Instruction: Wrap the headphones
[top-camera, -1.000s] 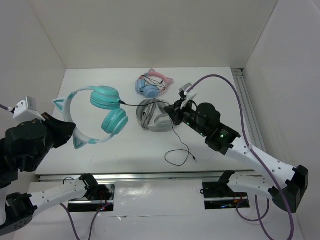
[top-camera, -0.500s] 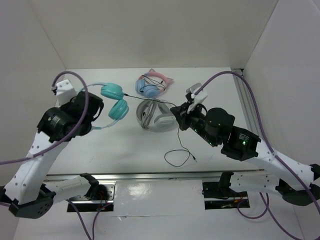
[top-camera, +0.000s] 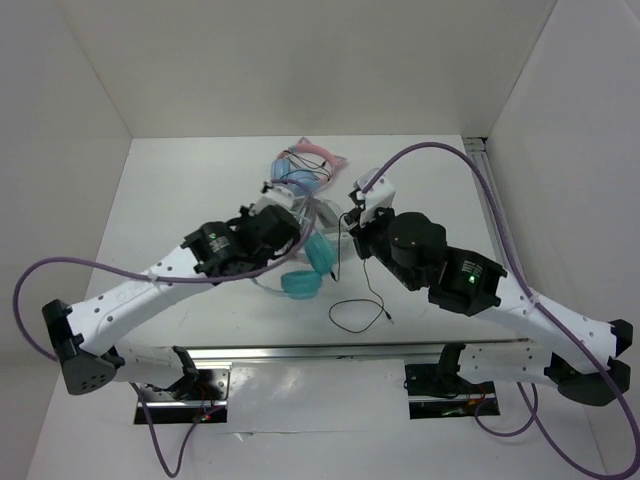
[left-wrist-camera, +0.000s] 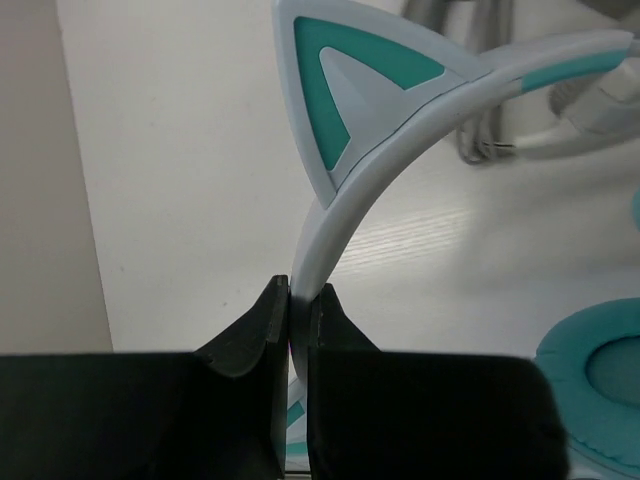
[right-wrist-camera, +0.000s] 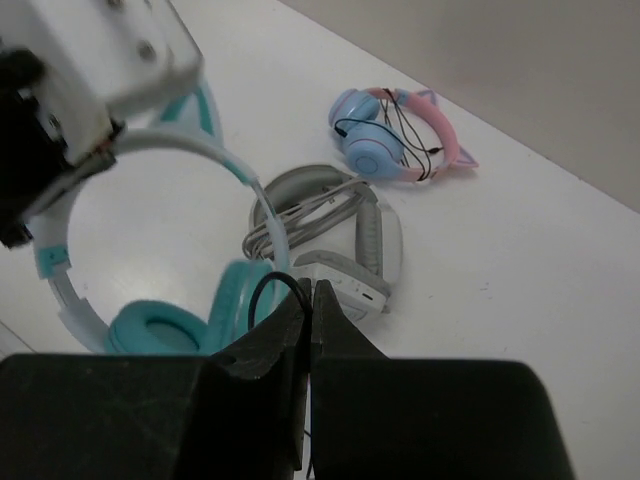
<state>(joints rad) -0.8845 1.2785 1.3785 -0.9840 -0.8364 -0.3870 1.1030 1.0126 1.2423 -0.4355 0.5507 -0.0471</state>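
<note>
Headphones (top-camera: 300, 284) are looking light and stiff; my left gripper (left-wrist-camera: 300, 292) is clamping tight on their slick headband (left-wrist-camera: 345, 190), my right gripper (right-wrist-camera: 311, 290) is pinching the limp black cable (right-wrist-camera: 268, 276).

Lighting and picture quality: bright, even, diffuse white light in all three views.
Top view: faint soft shadows under the arms, glare on the metal rail (top-camera: 320, 365) at 6 o'clock. Wrist views: left gripper (left-wrist-camera: 298, 300) and right gripper (right-wrist-camera: 310, 300) near-black at 6 o'clock, surface detail lost; headphones (left-wrist-camera: 340, 100) at 12 o'clock slightly soft; counter (left-wrist-camera: 180, 200) washed pale.
</note>
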